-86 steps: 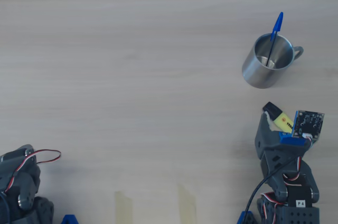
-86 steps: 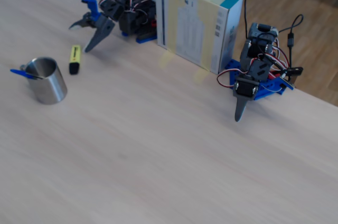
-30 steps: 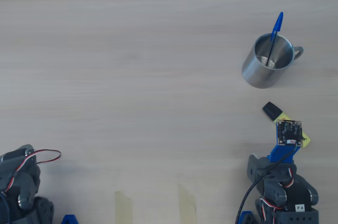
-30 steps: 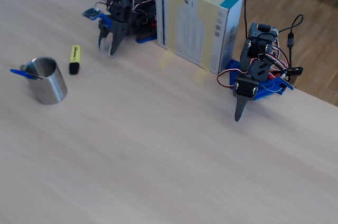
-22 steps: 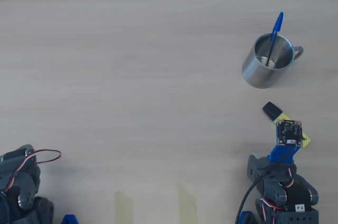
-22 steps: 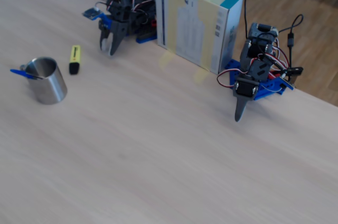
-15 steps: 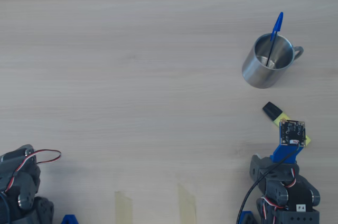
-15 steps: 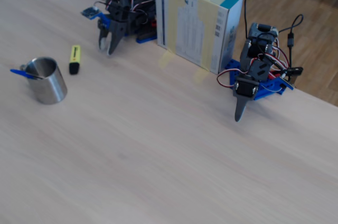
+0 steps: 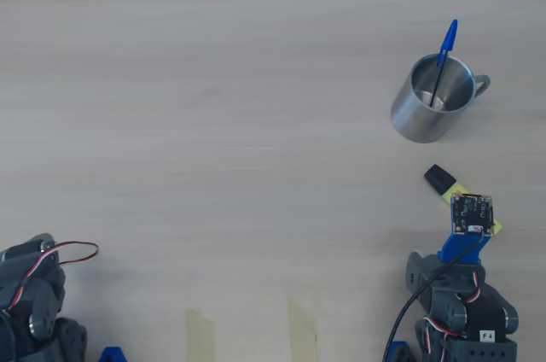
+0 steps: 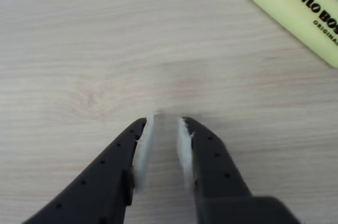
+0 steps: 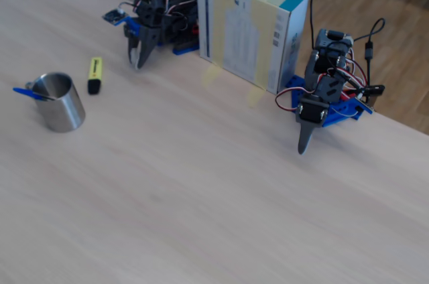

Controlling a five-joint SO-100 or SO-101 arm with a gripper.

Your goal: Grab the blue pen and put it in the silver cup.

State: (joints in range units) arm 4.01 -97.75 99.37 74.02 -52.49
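The blue pen [image 9: 444, 48] stands tilted inside the silver cup [image 9: 422, 119], its blue cap sticking out past the rim. In the fixed view the cup [image 11: 62, 108] is at the far left with the pen's cap [image 11: 23, 92] jutting out to the left. My gripper [image 10: 166, 122] hovers over bare wood, well away from the cup. A narrow gap separates its white-padded fingers, and nothing is between them. The fixed view shows the gripper [image 11: 137, 61] pointing down in front of its base.
A yellow highlighter [image 9: 445, 182] with a black cap lies between the cup and my arm [image 9: 461, 294]; it also shows as the highlighter [image 10: 293, 2] at the wrist view's top right. A second arm [image 11: 320, 100] and a tall box [image 11: 251, 26] stand at the table's edge.
The arm has drawn back from above the highlighter toward its base, and the fingers have narrowed. The pen and cup have not moved.
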